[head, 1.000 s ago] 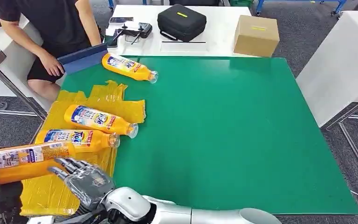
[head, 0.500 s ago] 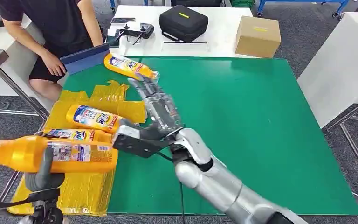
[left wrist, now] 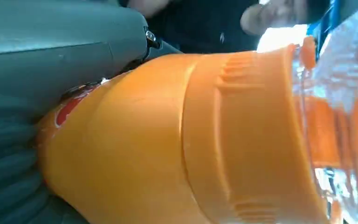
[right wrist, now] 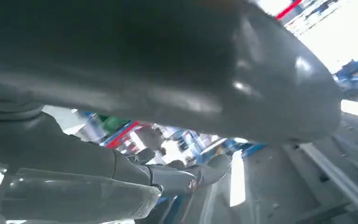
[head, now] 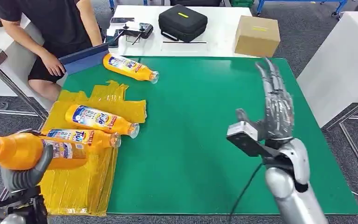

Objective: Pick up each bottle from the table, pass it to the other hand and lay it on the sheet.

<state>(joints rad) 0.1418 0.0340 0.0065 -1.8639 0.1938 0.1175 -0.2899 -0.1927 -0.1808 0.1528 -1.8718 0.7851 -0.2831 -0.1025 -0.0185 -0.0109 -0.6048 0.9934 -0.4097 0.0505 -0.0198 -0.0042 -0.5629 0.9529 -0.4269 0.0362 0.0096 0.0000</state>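
at the table's near left corner, left hand (head: 25,175) wrapped round an orange bottle (head: 32,150), held level above the yellow sheet (head: 81,182), cap end pointing off the left edge; not yet laid down. up close from the left wrist: smooth glossy orange plastic, ribbed moulded bands near the clear neck, grey thumb pressed against the body. just beyond on the sheet, two bottles already lying on their sides, the nearer one (head: 81,136) and the one behind it (head: 101,120), caps toward the green mat (head: 214,140); both with busy printed labels. crinkled, thin-looking sheet, folds and creases along its far edge. further back near the far left corner, a fourth bottle (head: 130,68) lying on the bare mat, judged still to be picked up, handed over and laid down. so roughly two done, one in hand, one waiting. toward the right edge of the table, right hand (head: 272,105) raised over the mat, fingers straight and spread, holding nothing. flat, slightly glossy green surface across the rest.
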